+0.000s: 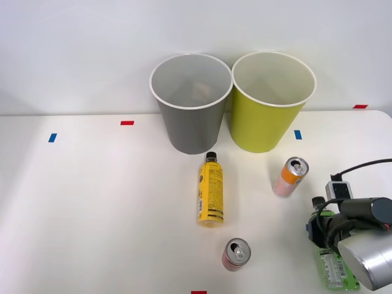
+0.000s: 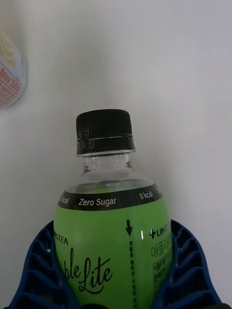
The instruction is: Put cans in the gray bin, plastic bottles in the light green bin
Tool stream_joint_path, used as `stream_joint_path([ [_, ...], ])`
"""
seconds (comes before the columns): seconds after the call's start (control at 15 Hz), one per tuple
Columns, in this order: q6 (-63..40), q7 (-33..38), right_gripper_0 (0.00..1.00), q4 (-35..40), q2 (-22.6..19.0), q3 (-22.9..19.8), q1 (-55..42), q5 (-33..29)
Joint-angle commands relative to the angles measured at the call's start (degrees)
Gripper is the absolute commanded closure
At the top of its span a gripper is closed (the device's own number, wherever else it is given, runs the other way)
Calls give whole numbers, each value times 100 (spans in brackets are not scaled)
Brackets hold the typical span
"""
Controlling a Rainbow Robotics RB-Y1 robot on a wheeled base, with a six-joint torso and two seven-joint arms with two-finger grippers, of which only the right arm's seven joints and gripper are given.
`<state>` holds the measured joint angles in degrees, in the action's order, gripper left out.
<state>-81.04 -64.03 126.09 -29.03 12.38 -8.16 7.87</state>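
Note:
The green plastic bottle with a black cap lies on the table at the front right. My right gripper is shut on its body. In the right wrist view the bottle sits between my blue fingers, which press both of its sides, its cap pointing away from the wrist. A yellow bottle lies in the middle of the table, cap toward the bins. The slim orange-and-pink can and the short reddish-pink can stand upright. The gray bin and light green bin stand side by side at the back.
Blue and red tape marks dot the white table. The orange-and-pink can's side shows at the edge of the right wrist view. The left half of the table is bare. A black cable runs off the arm.

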Motion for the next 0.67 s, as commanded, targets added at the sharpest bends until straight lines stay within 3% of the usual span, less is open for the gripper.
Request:
stream_joint_path([
  [0.07,326,-566,100,373,47,-315,-300,242],
  [0.33,967,-1999,100,803,486,-1309,-722,1358],
  [0.67,2505,-3238,100,909,891,-2108,-1311,2931],
])
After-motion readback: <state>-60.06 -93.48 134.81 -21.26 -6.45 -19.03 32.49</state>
